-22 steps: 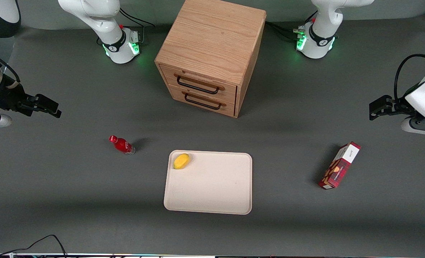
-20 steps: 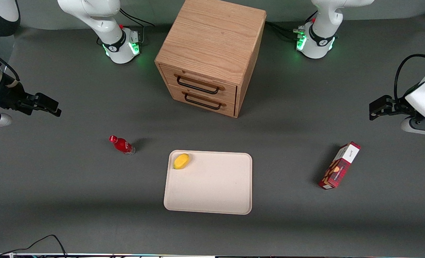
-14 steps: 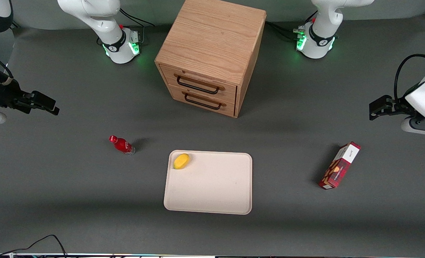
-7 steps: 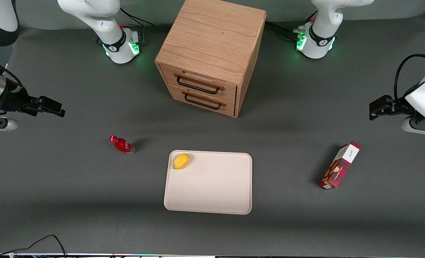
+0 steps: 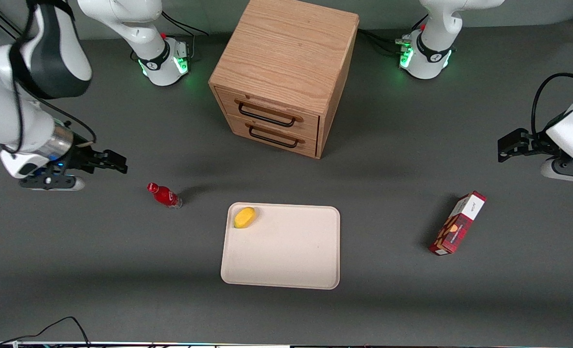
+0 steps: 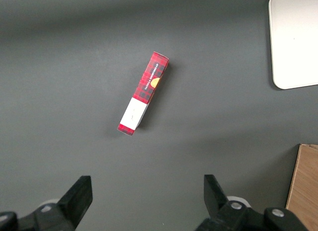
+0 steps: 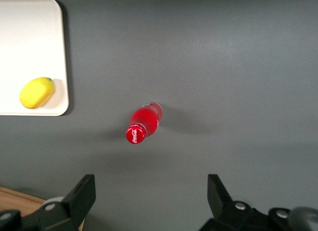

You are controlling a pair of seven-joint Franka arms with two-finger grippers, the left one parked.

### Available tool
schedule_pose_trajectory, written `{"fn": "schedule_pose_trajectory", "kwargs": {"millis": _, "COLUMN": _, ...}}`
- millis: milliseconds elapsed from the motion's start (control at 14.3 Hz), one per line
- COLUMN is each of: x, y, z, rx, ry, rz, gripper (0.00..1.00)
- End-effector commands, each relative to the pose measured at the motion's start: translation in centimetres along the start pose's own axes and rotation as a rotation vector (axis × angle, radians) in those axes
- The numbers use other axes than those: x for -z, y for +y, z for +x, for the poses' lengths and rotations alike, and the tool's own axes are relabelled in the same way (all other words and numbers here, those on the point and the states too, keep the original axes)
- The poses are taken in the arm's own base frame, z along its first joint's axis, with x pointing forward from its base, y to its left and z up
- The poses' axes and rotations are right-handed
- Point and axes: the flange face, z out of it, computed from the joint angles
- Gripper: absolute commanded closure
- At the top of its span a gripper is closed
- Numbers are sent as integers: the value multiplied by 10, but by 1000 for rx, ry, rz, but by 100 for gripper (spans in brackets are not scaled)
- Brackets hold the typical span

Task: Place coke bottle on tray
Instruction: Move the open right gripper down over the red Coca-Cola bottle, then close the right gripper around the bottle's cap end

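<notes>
tray nearest the front camera, bare but for a yellow fruit in one corner, so we have room to set down | coke bottle upright on the table just beside it | gripper farther off, fingers spread wide, empty: we judge this an approach.

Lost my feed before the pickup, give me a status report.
Gripper open, empty, above the table near the coke bottle. Bottle standing on the table beside the tray, untouched. Yellow fruit sits in one tray corner; nothing blocks the approach.
</notes>
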Motion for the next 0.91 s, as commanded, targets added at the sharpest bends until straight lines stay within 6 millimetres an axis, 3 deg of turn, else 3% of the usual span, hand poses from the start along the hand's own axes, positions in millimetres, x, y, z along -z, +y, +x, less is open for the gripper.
{"fn": "schedule_pose_trajectory", "kwargs": {"millis": 0, "x": -36, "y": -10, "z": -19, "rx": 1, "ry": 36, "rz": -18, "gripper": 0}}
{"fn": "schedule_pose_trajectory", "kwargs": {"millis": 279, "x": -85, "y": -24, "z": -19, "rx": 11, "ry": 42, "rz": -32, "gripper": 0}}
{"fn": "schedule_pose_trajectory", "kwargs": {"millis": 837, "x": -127, "y": -36, "z": -1, "rx": 69, "ry": 64, "rz": -67, "gripper": 2}}
